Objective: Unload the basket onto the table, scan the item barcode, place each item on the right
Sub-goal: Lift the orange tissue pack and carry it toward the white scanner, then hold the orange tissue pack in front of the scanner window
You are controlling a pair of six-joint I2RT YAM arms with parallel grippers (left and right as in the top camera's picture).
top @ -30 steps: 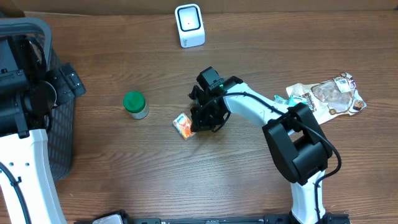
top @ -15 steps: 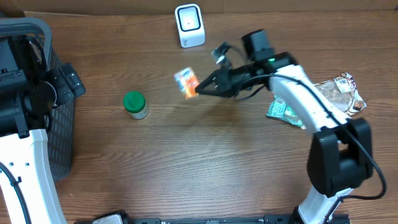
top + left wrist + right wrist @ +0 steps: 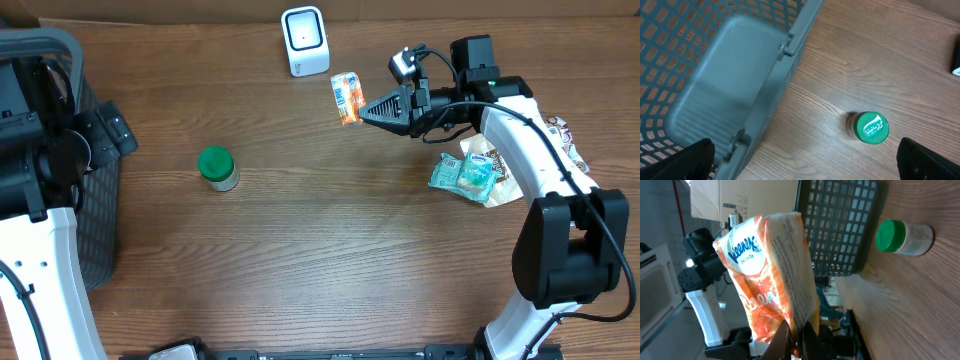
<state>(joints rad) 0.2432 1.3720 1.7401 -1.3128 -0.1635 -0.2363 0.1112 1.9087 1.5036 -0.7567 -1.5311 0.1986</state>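
Note:
An orange and white tissue pack [image 3: 346, 98] hangs in the air just right of the white scanner [image 3: 305, 40] at the table's back edge. My right gripper [image 3: 366, 110] is shut on the pack's edge. In the right wrist view the pack [image 3: 770, 275] fills the left half, pinched at its lower end by the right gripper [image 3: 797, 341]. I cannot make out a barcode on it. My left gripper [image 3: 807, 167] is open with nothing between its fingers, hovering over the basket's rim at the far left [image 3: 108, 130].
A green-lidded bottle [image 3: 218, 168] stands left of centre, also in the left wrist view [image 3: 869, 128]. A grey mesh basket [image 3: 95, 210] sits at the left edge. A teal packet [image 3: 465, 175] and clear snack bags [image 3: 535, 150] lie at the right.
My right gripper has lifted the tissue pack off the table's middle and carried it back and to the right, close beside the scanner. The left arm has not moved.

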